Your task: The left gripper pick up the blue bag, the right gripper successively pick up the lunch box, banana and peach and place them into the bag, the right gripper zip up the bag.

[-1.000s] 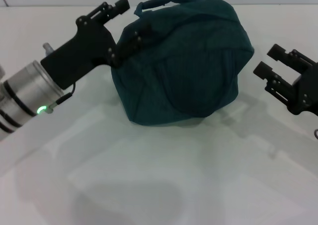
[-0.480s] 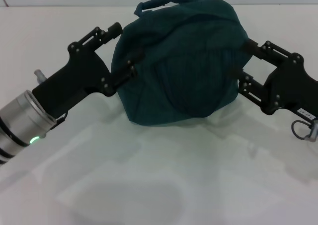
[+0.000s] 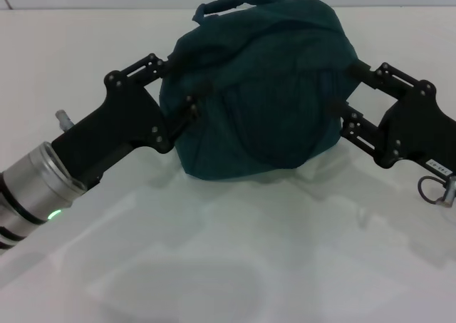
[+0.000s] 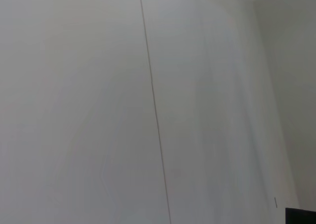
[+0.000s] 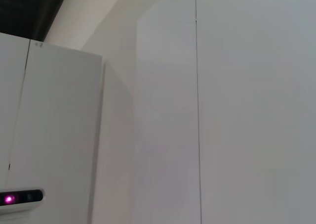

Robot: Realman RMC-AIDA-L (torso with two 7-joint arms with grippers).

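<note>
The dark teal fabric bag is seen bulging on the white table, handle uppermost, flanked by the spread left pincer and spread right pincer, fingertips touching its sides.

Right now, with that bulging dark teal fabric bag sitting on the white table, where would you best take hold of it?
The loop handle atop the dark teal fabric bag, approached from above: it arches clear of the rounded, slack body, which offers no firm edge.
</note>
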